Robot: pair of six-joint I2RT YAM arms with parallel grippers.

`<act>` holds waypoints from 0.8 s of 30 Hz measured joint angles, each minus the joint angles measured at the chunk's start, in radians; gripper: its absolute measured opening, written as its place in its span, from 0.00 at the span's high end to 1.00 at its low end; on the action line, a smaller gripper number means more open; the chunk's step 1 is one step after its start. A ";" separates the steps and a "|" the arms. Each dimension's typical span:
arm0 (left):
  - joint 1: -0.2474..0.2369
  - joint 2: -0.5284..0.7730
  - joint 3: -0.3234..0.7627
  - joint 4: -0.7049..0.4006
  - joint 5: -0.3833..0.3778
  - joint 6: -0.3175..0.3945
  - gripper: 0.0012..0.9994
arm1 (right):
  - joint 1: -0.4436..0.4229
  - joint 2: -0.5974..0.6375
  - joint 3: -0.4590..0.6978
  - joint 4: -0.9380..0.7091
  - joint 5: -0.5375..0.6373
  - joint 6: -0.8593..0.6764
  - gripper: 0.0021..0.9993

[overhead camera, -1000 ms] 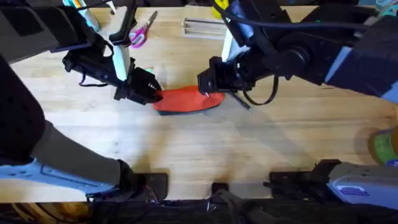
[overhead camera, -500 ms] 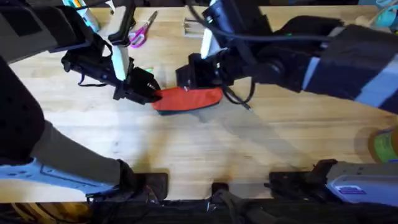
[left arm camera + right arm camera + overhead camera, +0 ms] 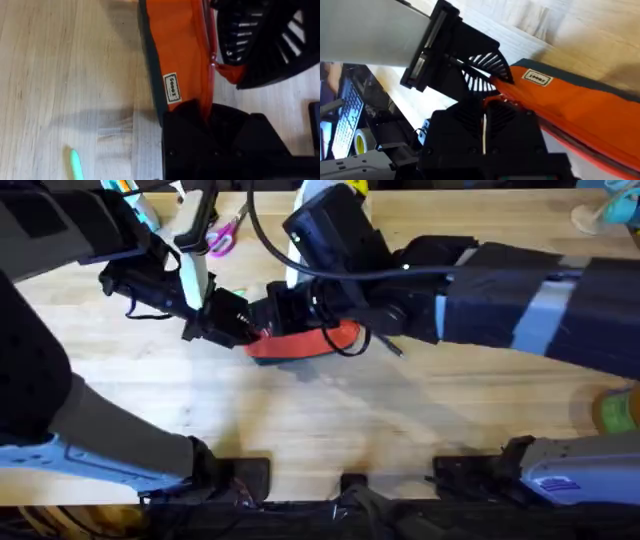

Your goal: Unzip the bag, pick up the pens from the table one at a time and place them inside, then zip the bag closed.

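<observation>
Your left gripper [image 3: 240,328] pinches the left end of the bag [image 3: 300,345], mid-table, while your right gripper [image 3: 282,315] looks clamped on its zipper near that end. Pull too hard and the soft pouch could slip free. It is held upright, orange-red, darker-edged; farther off lies a light green pen [image 3: 75,165].

The surface [image 3: 330,420] is pale wooden butcher block with plank seams, and soft shadows lie across it. Past its edge, the right wrist view shows a computer keyboard [image 3: 347,117] and a roll of yellow tape [image 3: 361,142] lower down.
</observation>
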 joint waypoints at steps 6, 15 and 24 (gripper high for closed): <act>0.000 0.000 0.000 0.000 -0.005 0.004 0.95 | 0.021 0.075 0.035 0.042 -0.056 -0.024 0.97; 0.000 0.000 0.000 -0.001 -0.003 0.004 0.95 | 0.016 0.077 0.171 -0.235 -0.068 -0.224 0.60; -0.002 0.000 0.000 0.000 -0.001 0.004 0.96 | -0.044 0.031 0.346 -0.566 0.062 -0.551 0.02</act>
